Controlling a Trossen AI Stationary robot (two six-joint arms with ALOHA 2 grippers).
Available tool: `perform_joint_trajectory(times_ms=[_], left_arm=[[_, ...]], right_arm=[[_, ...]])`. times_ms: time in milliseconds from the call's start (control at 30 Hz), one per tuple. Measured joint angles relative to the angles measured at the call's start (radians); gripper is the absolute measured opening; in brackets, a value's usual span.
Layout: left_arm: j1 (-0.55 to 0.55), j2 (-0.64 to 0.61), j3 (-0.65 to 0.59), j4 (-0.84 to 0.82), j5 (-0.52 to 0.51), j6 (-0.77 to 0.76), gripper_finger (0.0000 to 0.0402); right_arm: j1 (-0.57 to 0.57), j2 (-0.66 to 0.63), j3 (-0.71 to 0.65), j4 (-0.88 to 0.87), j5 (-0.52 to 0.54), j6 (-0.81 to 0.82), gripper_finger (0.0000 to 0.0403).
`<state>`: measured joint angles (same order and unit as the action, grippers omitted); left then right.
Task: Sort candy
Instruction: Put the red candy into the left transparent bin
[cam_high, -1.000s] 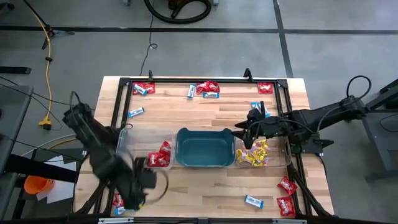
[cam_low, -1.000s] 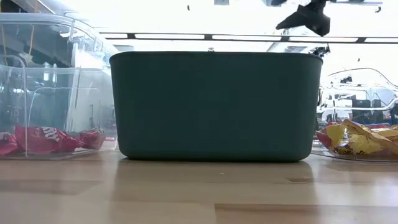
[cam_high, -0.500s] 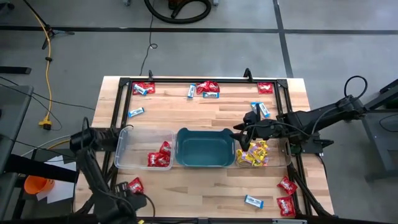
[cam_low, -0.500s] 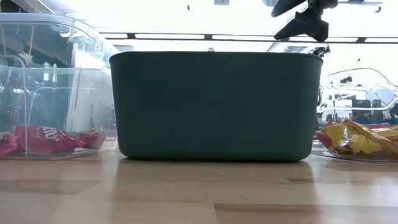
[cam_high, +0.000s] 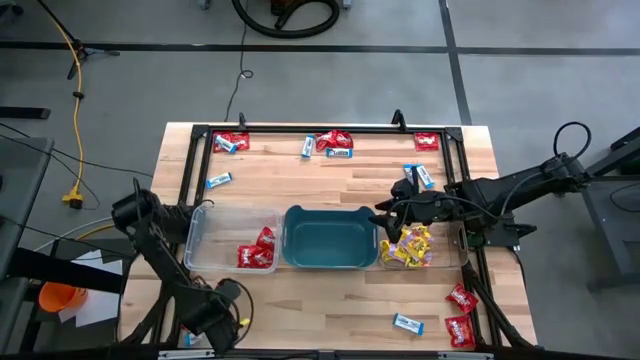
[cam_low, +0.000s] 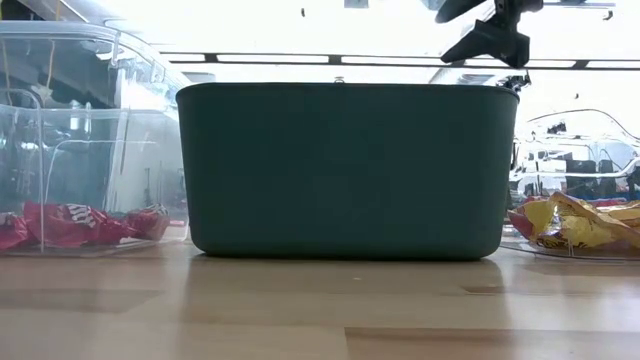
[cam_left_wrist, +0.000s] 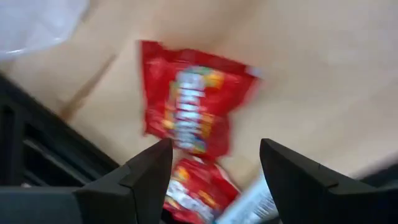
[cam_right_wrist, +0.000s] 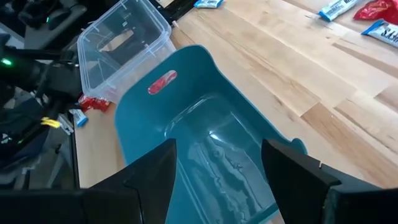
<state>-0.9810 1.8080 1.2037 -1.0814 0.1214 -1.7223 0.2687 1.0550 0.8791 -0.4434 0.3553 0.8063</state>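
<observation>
High view: teal tub (cam_high: 330, 237) empty

Around the teal tub (cam_high: 329, 238), red packets (cam_high: 256, 250) lay in the clear bin to its left, yellow packets (cam_high: 408, 247) were heaped in the bin to its right, and red and blue-and-white packets (cam_high: 335, 142) lay scattered beyond it.

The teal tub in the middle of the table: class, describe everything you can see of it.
The teal tub is a rounded rectangular bin of smooth, glossy, opaque plastic, standing upright on the wooden table. It looks empty, with only reflections on its floor. A clear bin sits on either side, close by; whether they touch it cannot be told. Nothing grips it.
</observation>
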Motion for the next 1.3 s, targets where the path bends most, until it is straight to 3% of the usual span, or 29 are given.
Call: perform_joint_trajectory(times_ms=[367,467,633,767,833,967,1100,1200,1300], left_arm=[[-0.005,-0.002,-0.146,0.219,0.020,0.016,0.0223],[-0.006,-0.003,-0.153,0.273,0.028,0.085,0.0180],[0.005,-0.098,-0.137,0.308,0.081,0.220,0.0027],[0.015,-0.264,-0.118,0.323,0.060,0.348,0.0021],[0.038,-0.366,-0.098,0.368,0.009,0.437,0.0018],[0.143,-0.562,-0.072,0.429,-0.233,0.596,0.0003],[0.281,-0.705,-0.026,0.360,-0.431,0.756,0.0000],[0.352,-0.772,-0.008,0.200,-0.499,0.824,0.0000],[0.389,-0.805,-0.018,0.066,-0.500,0.823,0.0000]], right_arm=[[0.000,0.000,0.000,0.001,0.001,0.008,0.0231],[0.000,0.000,0.000,0.001,0.002,0.008,0.0231],[0.000,0.000,0.000,0.001,0.014,0.005,0.0231],[-0.001,0.000,0.000,0.000,0.017,-0.001,0.0231],[0.000,0.000,0.000,-0.001,0.016,-0.002,0.0231],[0.000,0.000,0.000,0.000,0.016,-0.002,0.0231],[0.000,0.000,0.000,0.000,0.017,-0.002,0.0231],[0.000,0.000,0.000,0.000,0.016,0.000,0.0231],[0.000,0.000,0.000,0.000,0.016,0.001,0.0231]])
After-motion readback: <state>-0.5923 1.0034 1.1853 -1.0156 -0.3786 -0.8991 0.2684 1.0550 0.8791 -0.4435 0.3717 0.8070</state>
